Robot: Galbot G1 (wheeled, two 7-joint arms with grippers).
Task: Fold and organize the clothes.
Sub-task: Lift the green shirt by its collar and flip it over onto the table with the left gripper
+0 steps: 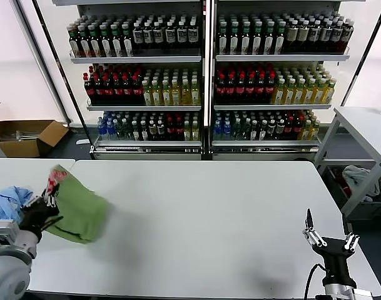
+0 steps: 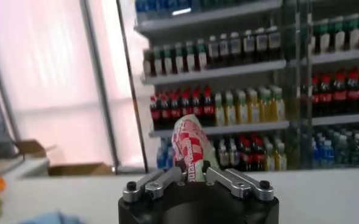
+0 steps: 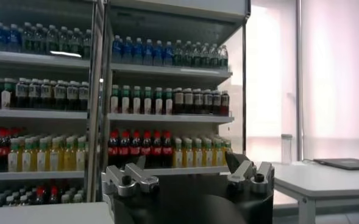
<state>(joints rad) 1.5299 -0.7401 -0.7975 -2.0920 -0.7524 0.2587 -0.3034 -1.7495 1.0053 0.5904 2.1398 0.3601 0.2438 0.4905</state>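
The long white table has the light green soft collared shirt held up over its left end, beside a crumpled light blue garment. The left gripper is pinching the shirt's checkered edge nearly closed; a slip risks unfolding it. The right gripper is waiting, spread wide.

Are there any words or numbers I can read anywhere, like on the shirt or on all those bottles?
None can be read.
Green shirt, pinched in the shut left gripper: its red-and-white print has letters, but too blurred to read.
Bottles on the shelves: labels too small to read.
Cardboard box: no writing shows.
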